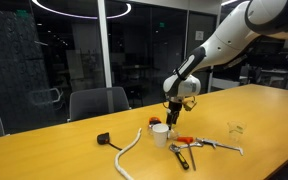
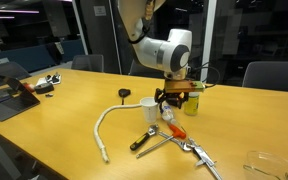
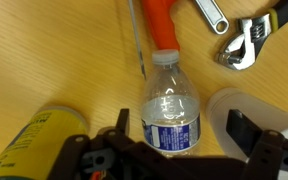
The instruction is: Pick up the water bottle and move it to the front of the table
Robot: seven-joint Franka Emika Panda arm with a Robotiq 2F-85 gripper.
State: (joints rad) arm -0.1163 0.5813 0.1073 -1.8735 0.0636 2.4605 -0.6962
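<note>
While the robot arm reaches down over the middle of the long wooden table [image 1: 44, 150], its gripper [image 3: 176, 120] hangs low around the water bottle [image 3: 169, 90]. Its two dark fingers [image 3: 121, 122] are spread wide, one on each side of the bottle's body with a gap showing on both sides, so nothing is pinched. In the wrist view, the clear bottle with its pale cap sits on the tabletop between a yellow can [image 3: 39, 140] just to its left and a white cup [image 3: 256, 112] just to its right. Beyond the cap lies a red-handled tool [image 3: 164, 25], and to its right lie silver wrenches [image 3: 249, 45]. In one exterior view the bottle shows beside the white cup. In an exterior view a white hose [image 1: 129, 150] curves across the table left of the cup, with a small black object [image 1: 104, 138] near its far end. A low clear glass [image 1: 234, 128] stands well apart to the right, and dark office chairs [image 1: 94, 100] line the far side.
</note>
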